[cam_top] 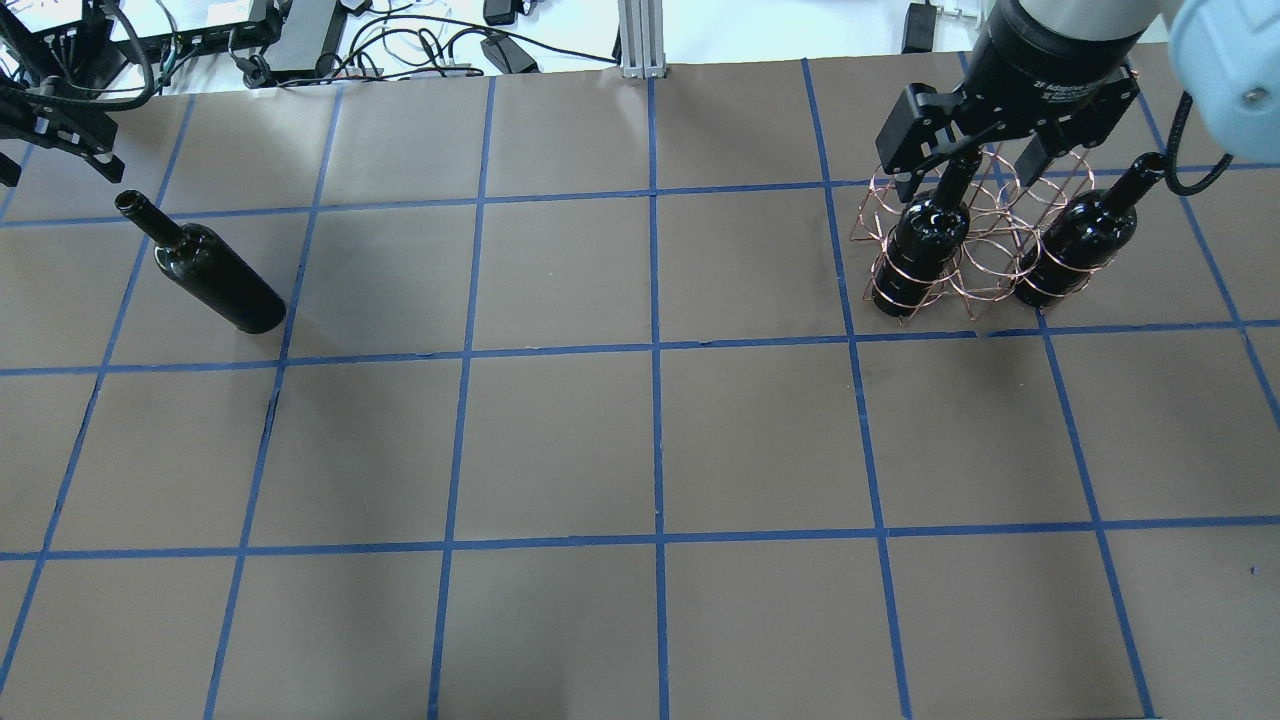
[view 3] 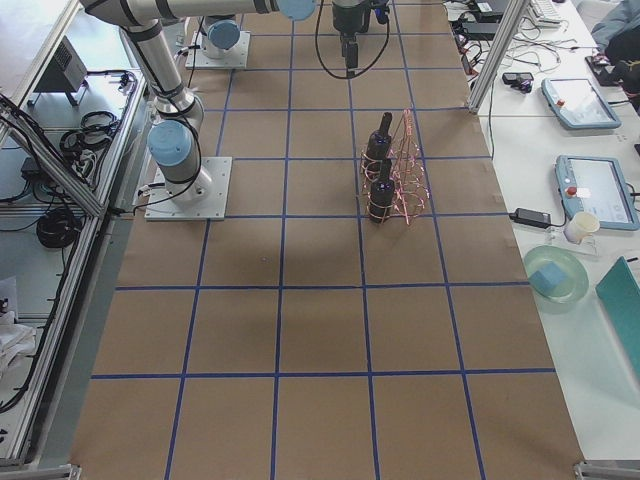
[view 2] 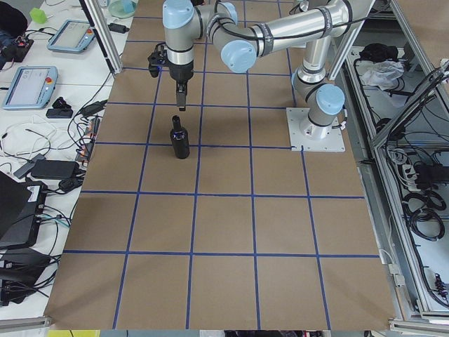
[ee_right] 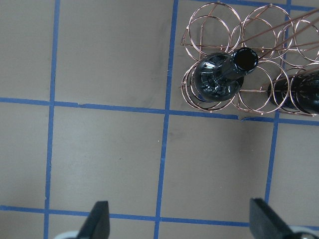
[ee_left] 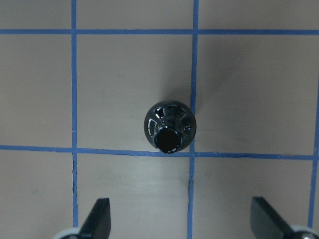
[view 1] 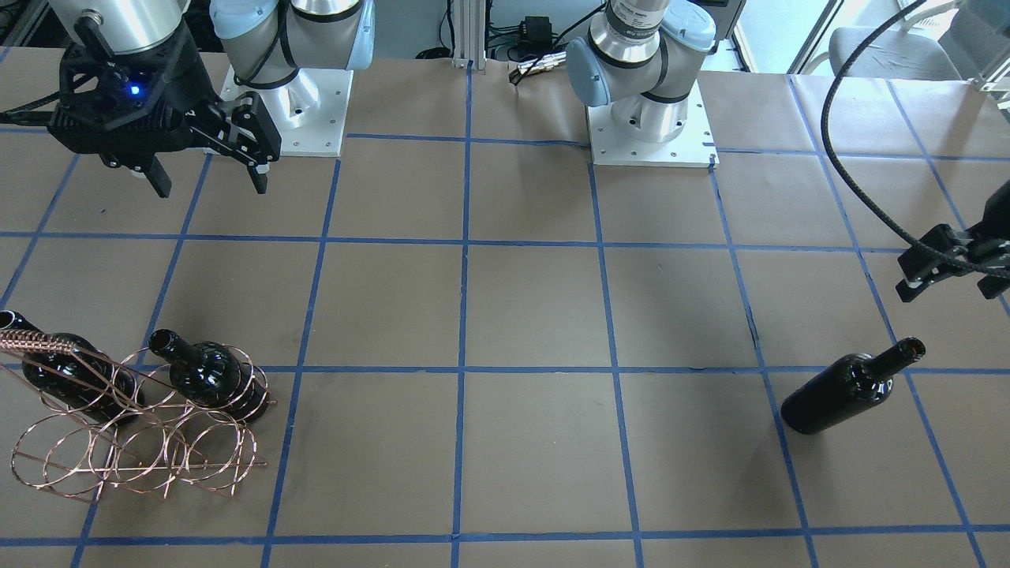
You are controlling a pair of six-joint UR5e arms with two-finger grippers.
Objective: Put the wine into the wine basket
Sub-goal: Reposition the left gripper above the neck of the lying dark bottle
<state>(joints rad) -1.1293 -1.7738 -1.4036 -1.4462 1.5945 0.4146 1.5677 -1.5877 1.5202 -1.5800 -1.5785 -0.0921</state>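
Wine bottle [view 1: 848, 390], last unplaced, on the table [view 1: 536, 315] near the left gripper [ee_left: 182, 224] (fingers apart, as on the right gripper [view 1: 211, 188]); two other bottles [view 1: 207, 380] already in the basket [view 1: 39, 341].

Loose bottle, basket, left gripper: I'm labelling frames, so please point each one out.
Loose bottle [cam_top: 220, 283], overhead view, middle of its body.
Basket [view 1: 39, 341], front-facing view, twisted wire handle.
Left gripper [ee_left: 180, 209], left wrist view, midway between the open fingertips.

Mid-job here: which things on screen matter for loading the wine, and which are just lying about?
Job: loose bottle, wire basket, two bottles already in it.
Lying about: cables, tablets, cup, bowl.
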